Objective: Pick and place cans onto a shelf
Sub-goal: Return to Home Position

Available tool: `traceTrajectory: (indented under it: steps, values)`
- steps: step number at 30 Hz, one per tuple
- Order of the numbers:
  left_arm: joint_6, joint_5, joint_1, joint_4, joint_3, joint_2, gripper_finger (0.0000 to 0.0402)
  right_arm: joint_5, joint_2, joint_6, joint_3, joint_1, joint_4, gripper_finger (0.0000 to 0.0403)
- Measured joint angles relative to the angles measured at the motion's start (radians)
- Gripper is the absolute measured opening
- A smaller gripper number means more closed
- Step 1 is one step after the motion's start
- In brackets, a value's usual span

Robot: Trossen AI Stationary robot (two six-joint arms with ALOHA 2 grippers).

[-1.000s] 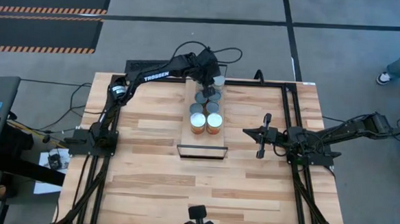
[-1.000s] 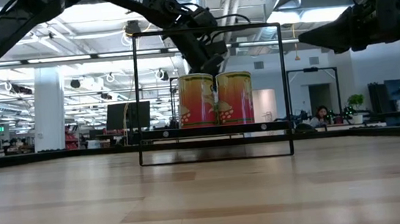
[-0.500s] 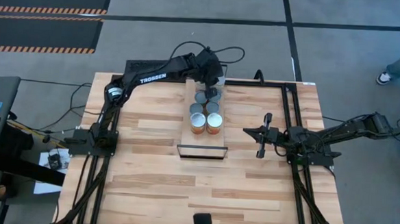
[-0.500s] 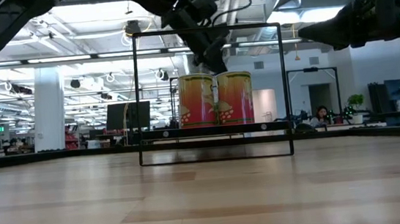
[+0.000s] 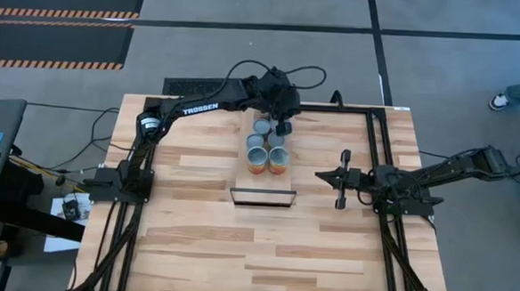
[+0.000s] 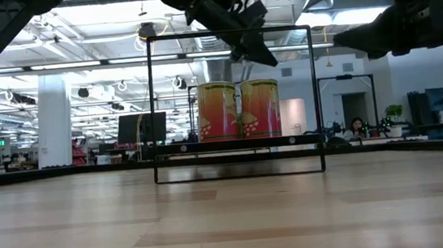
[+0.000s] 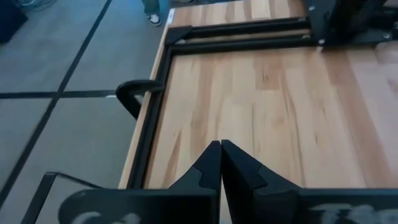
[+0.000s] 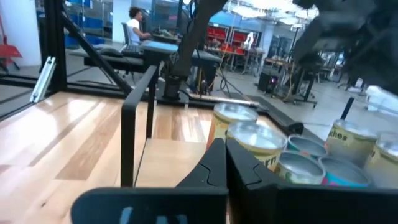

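Note:
Several cans point(image 5: 258, 142) with silver or bluish tops stand upright on their bases in two rows on the shelf point(image 5: 262, 183), a narrow light board on a black frame. The two nearest cans point(image 6: 239, 109) have orange labels. My left gripper point(image 5: 285, 127) is shut and empty, hovering above the far right end of the rows; in the low view point(image 6: 269, 59) it is clear above the can tops. My right gripper point(image 5: 319, 172) is shut and empty, to the right of the shelf, pointing at the cans point(image 8: 255, 134).
Black frame rails point(image 5: 372, 142) run along the tabletop's left, right and far sides. Bare planked tabletop point(image 5: 264, 244) lies near of the shelf. A person's foot point(image 5: 498, 102) shows on the floor at the far right, and a person point(image 8: 133, 25) sits in the room behind.
My left gripper has risen from the far cans and gone toward the table's right edge, tipping so its fingers slant down to the right. The cans stand as before.

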Motion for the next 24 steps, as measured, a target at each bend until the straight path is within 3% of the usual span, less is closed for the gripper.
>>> traceTrajectory:
  steps: [4, 7, 16, 24]
  values:
    - [-0.002, 0.012, -0.005, 0.015, -0.004, 0.0, 0.0, 0.0, 0.0, 0.025, 0.0, 0.0, -0.032, 0.0005]
    - [-0.003, 0.033, -0.01, 0.108, -0.073, -0.009, 0.0, 0.0, 0.0, 0.036, -0.001, 0.015, -0.047, 0.0005]
    - [-0.063, 0.052, -0.017, 0.439, -0.441, -0.141, 0.0, 0.002, 0.0, 0.029, -0.002, 0.086, -0.054, 0.0005]
    - [-0.088, 0.096, -0.028, 0.582, -0.751, -0.385, 0.0, 0.005, 0.0, 0.035, -0.002, 0.092, -0.038, 0.0004]
